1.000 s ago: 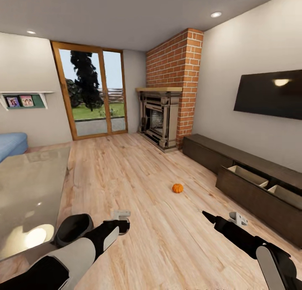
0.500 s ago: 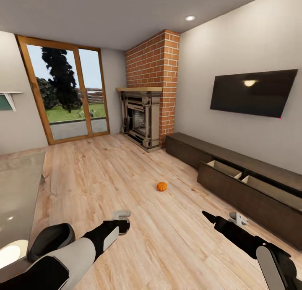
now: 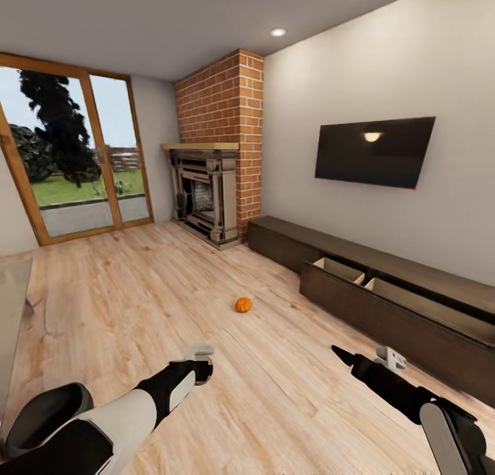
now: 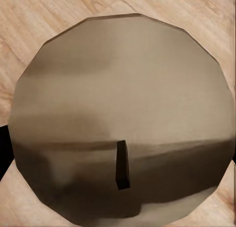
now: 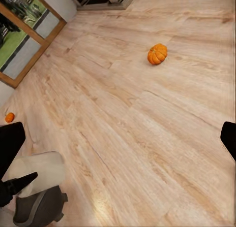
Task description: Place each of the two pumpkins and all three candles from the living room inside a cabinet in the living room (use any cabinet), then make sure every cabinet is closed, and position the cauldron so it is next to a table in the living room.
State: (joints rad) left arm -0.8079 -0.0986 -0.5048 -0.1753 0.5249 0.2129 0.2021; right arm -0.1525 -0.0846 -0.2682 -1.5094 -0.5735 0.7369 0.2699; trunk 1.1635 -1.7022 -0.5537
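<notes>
1. A living room seen from the robot's head: pale wood floor (image 3: 137, 289), a brick fireplace (image 3: 206, 193) at about 11 o'clock, a wall television (image 3: 375, 150) at 1 o'clock.
2. One small orange pumpkin (image 3: 243, 304) lies on the floor near 12 o'clock, well apart from both arms. The right wrist view shows it too, plus a second pumpkin (image 5: 9, 117) far off near the glass door (image 5: 29, 40).
3. The long dark cabinet (image 3: 385, 303) runs along the wall at 2 to 3 o'clock, with two drawers pulled out, pale inside.
4. The black cauldron (image 3: 45, 410) sits at 8 o'clock beside the left arm, near a sliver of the table (image 3: 10, 324) at 9 o'clock.
5. The left gripper (image 3: 201, 362) is clamped on a beige candle (image 4: 123, 118), whose flat top and dark wick face the wrist camera.
6. The right gripper (image 3: 381, 357) carries nothing; its finger spread cannot be told.
7. Likely step: carrying the candle to the cabinet. Next, approach an open drawer at 2 o'clock and lower the candle in.
</notes>
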